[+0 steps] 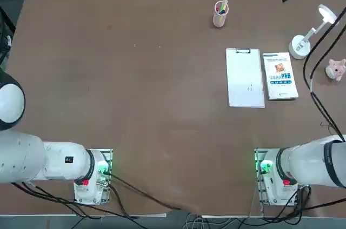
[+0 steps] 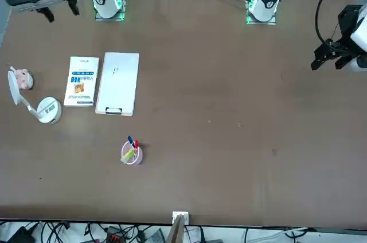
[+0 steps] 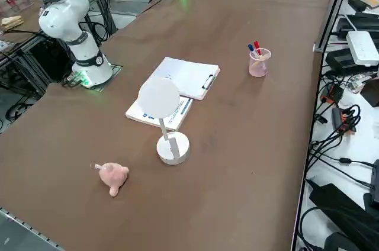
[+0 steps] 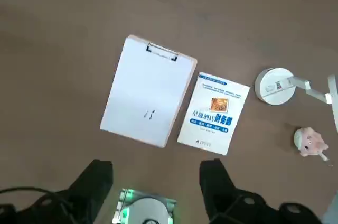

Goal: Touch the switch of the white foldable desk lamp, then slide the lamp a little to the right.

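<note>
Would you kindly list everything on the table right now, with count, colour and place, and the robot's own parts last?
Lamp: one, white, far right of the table in the top view, beyond the booklet, upright on its round base.
Pig toy: one, pink, at the right edge, beside the lamp.
Booklet: one, white with a blue cover print, flat, between clipboard and pig toy.
Clipboard: one, white, flat, left of the booklet.
Pen cup: one, pink, holding coloured pens, towards the far edge, apart from the rest.
Table: one, brown.
Right gripper: one, black jaws open, raised above the table, well short of the lamp.
</note>
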You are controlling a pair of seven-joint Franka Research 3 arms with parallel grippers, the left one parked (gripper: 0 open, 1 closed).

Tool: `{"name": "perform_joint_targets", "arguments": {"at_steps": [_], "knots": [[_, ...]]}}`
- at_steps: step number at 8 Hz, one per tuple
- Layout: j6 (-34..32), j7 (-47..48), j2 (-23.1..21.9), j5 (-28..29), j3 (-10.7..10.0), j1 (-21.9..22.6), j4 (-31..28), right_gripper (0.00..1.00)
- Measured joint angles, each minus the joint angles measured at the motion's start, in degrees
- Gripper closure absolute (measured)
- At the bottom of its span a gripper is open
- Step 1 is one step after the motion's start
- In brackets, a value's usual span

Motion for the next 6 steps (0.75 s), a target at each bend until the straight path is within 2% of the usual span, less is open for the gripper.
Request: {"name": "perform_joint_targets", "arguments": {"at_steps": [3, 5, 6], "knots": [[1.57, 1.72, 7.47, 1.14, -0.87, -4.77, 6.35, 0.0], [4.09, 3.78, 10.73, 1.74, -1.77, -6.45, 7.35, 0.0], [4.2, 4.31, 11.46, 3.14, -3.0, -6.56, 7.58, 0.0]]}}
